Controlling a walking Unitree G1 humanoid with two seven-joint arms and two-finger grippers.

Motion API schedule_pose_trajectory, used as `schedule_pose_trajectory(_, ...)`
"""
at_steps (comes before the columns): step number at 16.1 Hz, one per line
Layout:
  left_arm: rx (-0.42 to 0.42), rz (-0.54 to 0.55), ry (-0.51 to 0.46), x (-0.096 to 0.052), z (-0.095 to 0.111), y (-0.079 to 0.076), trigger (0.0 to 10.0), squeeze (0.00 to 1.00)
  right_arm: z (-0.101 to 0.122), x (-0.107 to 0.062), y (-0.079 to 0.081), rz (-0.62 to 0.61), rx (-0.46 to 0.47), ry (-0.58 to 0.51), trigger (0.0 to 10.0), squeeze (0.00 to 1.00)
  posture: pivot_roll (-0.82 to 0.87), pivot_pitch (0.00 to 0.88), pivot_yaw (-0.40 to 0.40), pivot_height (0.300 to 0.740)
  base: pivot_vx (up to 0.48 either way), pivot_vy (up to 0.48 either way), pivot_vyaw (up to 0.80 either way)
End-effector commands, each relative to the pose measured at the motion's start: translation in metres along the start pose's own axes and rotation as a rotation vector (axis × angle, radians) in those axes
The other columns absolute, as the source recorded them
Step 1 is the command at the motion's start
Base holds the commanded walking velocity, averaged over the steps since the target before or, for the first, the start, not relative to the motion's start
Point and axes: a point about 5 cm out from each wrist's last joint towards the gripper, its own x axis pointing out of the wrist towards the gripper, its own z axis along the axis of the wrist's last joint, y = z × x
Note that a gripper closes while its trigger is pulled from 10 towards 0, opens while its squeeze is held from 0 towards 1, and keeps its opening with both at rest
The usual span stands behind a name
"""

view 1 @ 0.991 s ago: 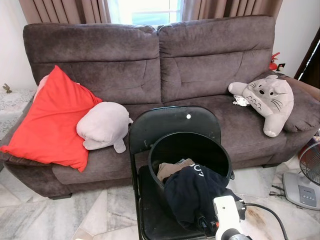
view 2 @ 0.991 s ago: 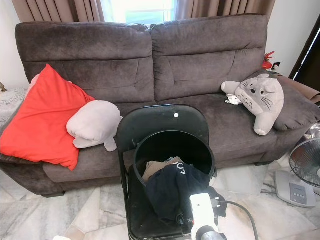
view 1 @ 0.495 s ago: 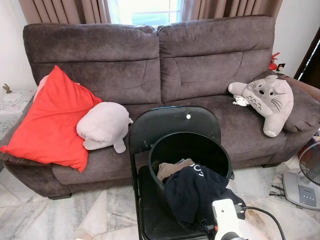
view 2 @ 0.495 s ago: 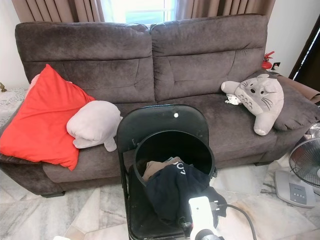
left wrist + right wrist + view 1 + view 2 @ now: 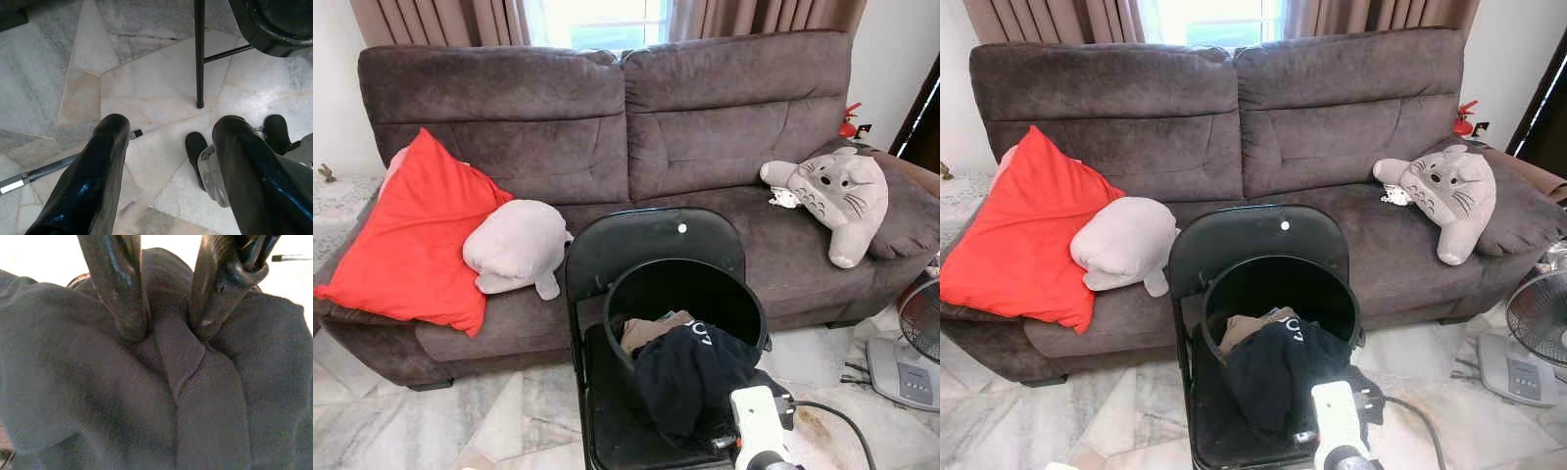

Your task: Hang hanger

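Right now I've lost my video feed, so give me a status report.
Right end effector pinching a fold of the dark garment draped over the black bucket on the folding chair. Left end effector open, idle above the floor. No hanger seen.

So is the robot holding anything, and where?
Yes: the right gripper pinches a raised fold of the dark garment draped over the bucket. The left gripper holds nothing.

The sofa [image 5: 607,127] looked like matt, napped brown fabric. The red cushion [image 5: 411,235] was smooth cloth, the grey plush [image 5: 516,245] soft and fuzzy. The folding chair [image 5: 651,245] and bucket [image 5: 685,289] had glossy black plastic. The black garment [image 5: 161,396] showed fine woven cloth. The floor [image 5: 146,93] was polished veined marble.
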Motion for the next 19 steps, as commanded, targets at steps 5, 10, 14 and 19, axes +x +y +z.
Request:
schedule_pose_trajectory(5,-0.001,-0.003,0.021,-0.001,-0.005,-0.001,10.0,0.0,0.01,-0.002,-0.005,-0.045,0.0,-0.057,0.0,0.0,-0.05,0.017,0.043,0.74,0.0,0.0,0.0)
schedule_pose_trajectory(10,-0.005,-0.004,0.019,0.0,-0.004,-0.002,10.0,0.0,0.03,-0.011,-0.003,-0.052,-0.03,-0.163,0.0,0.0,-0.05,0.015,0.039,0.74,0.0,0.0,0.0)
schedule_pose_trajectory(14,-0.004,-0.013,0.029,-0.001,-0.006,-0.003,10.0,0.0,0.051,-0.057,-0.021,-0.267,0.073,-0.358,0.0,0.0,-0.07,0.023,0.039,0.74,0.0,0.0,0.0)
schedule_pose_trajectory(19,0.0,-0.029,0.039,0.001,-0.005,-0.008,10.0,0.0,0.068,-0.095,-0.071,-0.583,0.29,-0.538,0.0,0.0,-0.09,0.026,0.04,0.74,0.0,0.0,0.0)
